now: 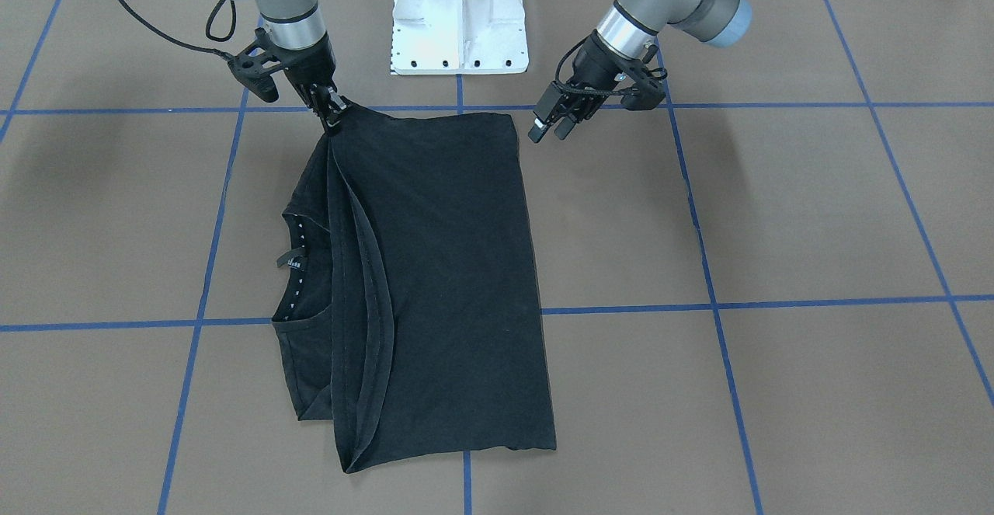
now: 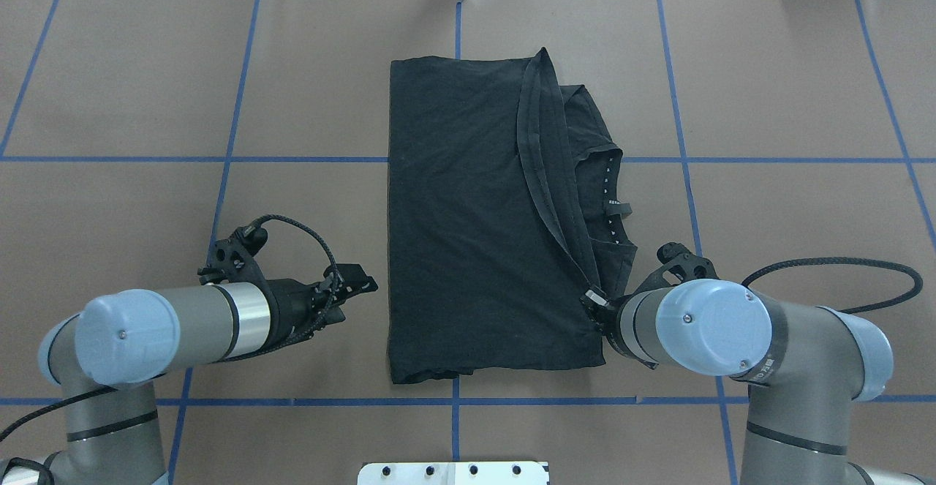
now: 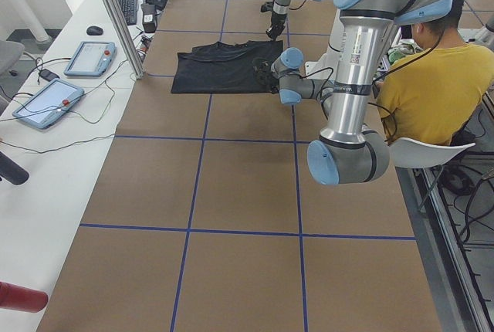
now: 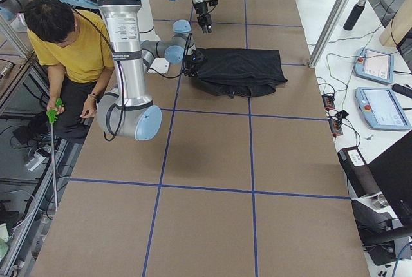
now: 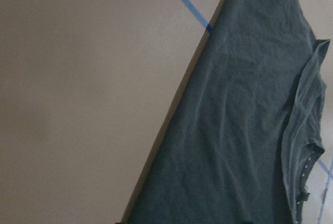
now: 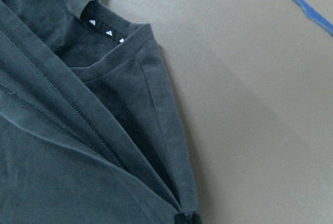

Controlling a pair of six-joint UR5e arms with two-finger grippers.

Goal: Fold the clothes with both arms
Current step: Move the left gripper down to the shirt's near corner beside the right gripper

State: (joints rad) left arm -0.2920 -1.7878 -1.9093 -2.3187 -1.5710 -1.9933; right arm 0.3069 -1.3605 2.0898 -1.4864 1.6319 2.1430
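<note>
Black short-sleeved T-shirt (image 1: 450,282), folded lengthwise into a long rectangle, flat on the brown desk (image 1: 776,212). Collar (image 1: 299,266) showing along one long side, its inner tape dotted with small white marks, with a small loop tab beside it. Hemmed edge (image 1: 371,266) curving past the collar and drawn to a point at the corner nearest the robot. Right hand (image 1: 332,115) pinched on that corner. Left hand (image 1: 547,130), fingers apart, hovering just beside the other near corner, clear of the cloth. Right arm (image 2: 713,328) and left arm (image 2: 183,324): silver tubes, grey joints, light-blue caps, black cables.
</note>
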